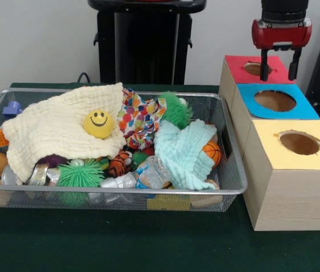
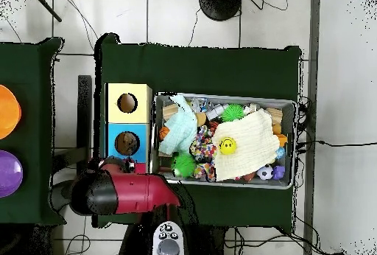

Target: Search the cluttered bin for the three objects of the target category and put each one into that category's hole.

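Hovering with my gripper (image 1: pixel 280 67) over the red box (image 1: pixel 236 68), fingers spread apart and holding nothing, tips off to one side of the hole in its top. Below me and a little to one side is that red hole; just past it, toward the camera in the front view, sit the blue box (image 1: pixel 302 107) and then the yellow box (image 1: pixel 268 170), all three touching in a row. Off to one side of me, well apart, is the wire bin (image 1: pixel 228 190), packed: a cream cloth (image 1: pixel 46 133) with a yellow smiley ball (image 1: pixel 99 123) on top of it, a mint cloth (image 1: pixel 182 153), a mini basketball (image 1: pixel 211 153) beside that, a green spiky ball (image 1: pixel 80 174), a patterned fabric (image 1: pixel 140 116). Overhead shows something dark inside the blue hole, can't tell what. Can't see into the red hole from either view, so I can't confirm any count. My guess: an empty spread grip near a hole reads like a drop position, with more searching left in the bin. Target category not evident.
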You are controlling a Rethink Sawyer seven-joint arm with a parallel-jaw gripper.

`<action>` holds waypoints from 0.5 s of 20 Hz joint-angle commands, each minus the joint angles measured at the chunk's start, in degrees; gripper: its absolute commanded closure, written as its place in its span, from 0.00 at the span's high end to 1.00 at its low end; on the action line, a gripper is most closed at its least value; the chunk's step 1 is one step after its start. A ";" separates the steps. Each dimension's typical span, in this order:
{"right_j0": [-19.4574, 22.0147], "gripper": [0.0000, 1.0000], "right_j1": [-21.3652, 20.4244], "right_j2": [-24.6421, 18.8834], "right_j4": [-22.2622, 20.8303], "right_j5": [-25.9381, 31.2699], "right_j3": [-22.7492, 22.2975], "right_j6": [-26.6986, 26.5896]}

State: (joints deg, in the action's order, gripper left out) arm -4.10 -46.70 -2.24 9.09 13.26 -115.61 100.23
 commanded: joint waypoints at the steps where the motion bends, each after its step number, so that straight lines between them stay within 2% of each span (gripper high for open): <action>1: 0.10 1.00 -0.75 0.63 3.30 -3.00 -1.03 14.71; 4: -0.82 1.00 -2.11 2.06 3.59 -0.94 -0.42 14.32; 9: 0.00 1.00 -3.37 2.75 2.83 0.47 -0.69 12.54; 10: -0.54 1.00 -3.74 4.02 2.32 2.12 0.33 12.02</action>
State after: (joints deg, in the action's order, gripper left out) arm -4.98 -48.99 -0.63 9.83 13.26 -115.65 100.23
